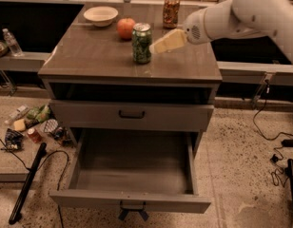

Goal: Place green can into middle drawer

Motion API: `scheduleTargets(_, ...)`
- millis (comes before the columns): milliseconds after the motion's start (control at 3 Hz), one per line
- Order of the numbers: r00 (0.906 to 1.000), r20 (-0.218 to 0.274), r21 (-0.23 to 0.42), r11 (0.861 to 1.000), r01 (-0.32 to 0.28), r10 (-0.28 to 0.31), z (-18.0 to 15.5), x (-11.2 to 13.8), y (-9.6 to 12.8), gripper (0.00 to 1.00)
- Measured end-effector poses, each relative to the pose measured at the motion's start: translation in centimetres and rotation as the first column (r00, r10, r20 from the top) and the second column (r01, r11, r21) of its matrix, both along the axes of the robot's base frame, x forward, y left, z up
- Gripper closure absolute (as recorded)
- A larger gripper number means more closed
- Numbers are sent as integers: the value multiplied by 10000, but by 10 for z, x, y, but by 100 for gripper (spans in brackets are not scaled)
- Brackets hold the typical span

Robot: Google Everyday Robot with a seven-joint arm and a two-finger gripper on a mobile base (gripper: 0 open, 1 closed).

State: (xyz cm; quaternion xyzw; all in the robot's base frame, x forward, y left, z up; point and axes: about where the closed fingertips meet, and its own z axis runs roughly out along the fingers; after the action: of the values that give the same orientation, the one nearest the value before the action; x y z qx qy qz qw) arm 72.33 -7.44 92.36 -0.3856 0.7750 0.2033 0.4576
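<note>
The table carries two cans: one green can, upright near the middle, and one orange-brown can behind it. There is also one apple and one white bowl. The hand is just to the right of the green can; whether it is spread or pressed together, I cannot tell. Below, the middle drawer stands pulled open.

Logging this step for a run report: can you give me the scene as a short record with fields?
can: upright on the top
drawer: pulled open, can not in it
hand: over the top, at the can's right side in view; contact unclear
behind can: apple, bowl, orange can
task state: can not yet picked up
</note>
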Motion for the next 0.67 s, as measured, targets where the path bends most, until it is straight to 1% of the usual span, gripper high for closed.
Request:
scheduleTargets(333, 10000, -65, 448, 9990, -21, 24, -4, 26, 22, 0)
scheduleTargets(667, 9994, -152, 853, 9959, -289, 303, -10, 46, 50, 0)
